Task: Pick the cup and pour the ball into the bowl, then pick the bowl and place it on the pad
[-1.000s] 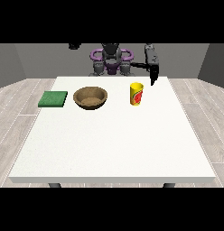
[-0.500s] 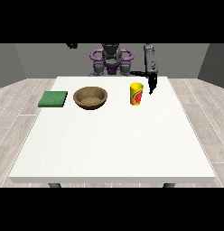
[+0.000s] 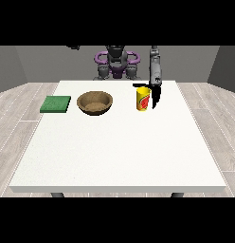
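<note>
White table (image 3: 114, 152); robot hand (image 3: 156, 95) at view's right beside cup (image 3: 143, 98), fingers straight.

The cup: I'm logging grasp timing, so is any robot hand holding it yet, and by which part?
Nothing is held. The robot hand at the view's right hangs beside the yellow cup, fingers straight, not closed around it.
</note>
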`<state>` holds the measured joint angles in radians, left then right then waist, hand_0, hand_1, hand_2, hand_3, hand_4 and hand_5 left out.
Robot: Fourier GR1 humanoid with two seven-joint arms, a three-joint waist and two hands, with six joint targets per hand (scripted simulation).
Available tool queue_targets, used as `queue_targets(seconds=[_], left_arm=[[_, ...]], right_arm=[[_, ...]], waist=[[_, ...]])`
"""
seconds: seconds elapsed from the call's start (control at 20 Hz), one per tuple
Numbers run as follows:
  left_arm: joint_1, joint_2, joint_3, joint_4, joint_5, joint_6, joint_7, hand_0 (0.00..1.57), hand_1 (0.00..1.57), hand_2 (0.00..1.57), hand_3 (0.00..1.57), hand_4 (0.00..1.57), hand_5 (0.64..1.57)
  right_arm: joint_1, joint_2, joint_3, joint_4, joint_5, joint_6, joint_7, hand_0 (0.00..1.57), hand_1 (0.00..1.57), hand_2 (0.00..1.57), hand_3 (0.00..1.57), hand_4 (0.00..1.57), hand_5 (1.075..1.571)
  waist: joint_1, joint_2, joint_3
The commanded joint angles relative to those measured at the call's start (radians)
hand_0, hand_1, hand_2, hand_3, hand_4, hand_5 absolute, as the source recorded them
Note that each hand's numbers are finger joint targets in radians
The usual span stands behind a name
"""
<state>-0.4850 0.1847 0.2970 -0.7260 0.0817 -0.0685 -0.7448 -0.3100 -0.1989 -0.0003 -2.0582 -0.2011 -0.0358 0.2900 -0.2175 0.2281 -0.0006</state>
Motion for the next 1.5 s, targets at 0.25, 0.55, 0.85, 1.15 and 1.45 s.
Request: queue_targets(seconds=[0.25,0.55,0.85,1.15,1.45], left_arm=[[-0.072,0.081,0.031,0.155,-0.02,0.013,-0.124,1.12,1.12,1.57,1.5,0.48,1.536],[-0.051,0.052,-0.001,0.176,-0.136,0.276,-0.227,1.32,1.32,1.57,1.57,1.06,1.486],[-0.068,0.059,-0.082,0.149,-0.222,0.345,-0.093,1.34,1.34,1.57,1.57,1.1,1.498],[-0.162,-0.002,-0.197,0.156,-0.37,0.519,0.089,1.37,1.37,1.57,1.57,1.11,1.515],[-0.301,0.036,-0.313,0.213,-0.599,0.758,0.321,1.43,1.43,1.57,1.57,1.01,1.558]], right_arm=[[0.004,-0.082,-0.133,-0.094,-0.136,0.091,0.018,0.0,0.0,0.0,0.0,0.0,1.564],[-0.037,-0.125,-0.198,-0.09,-0.195,0.103,0.052,0.0,0.0,0.0,0.0,0.0,1.562],[0.063,-0.103,-0.231,0.02,-0.216,0.128,0.039,0.0,0.0,0.0,0.0,0.12,1.559],[0.063,-0.103,-0.23,0.07,-0.21,0.13,0.05,0.0,0.0,0.0,0.0,0.24,1.559],[0.024,-0.108,-0.218,0.126,-0.196,0.165,0.0,0.0,0.0,0.0,0.0,0.28,1.56]], waist=[[-0.07,0.081,-0.0002],[-0.071,0.088,-0.0002],[-0.015,-0.077,0.0017],[-0.014,-0.146,0.0012],[-0.052,-0.121,0.0027]])
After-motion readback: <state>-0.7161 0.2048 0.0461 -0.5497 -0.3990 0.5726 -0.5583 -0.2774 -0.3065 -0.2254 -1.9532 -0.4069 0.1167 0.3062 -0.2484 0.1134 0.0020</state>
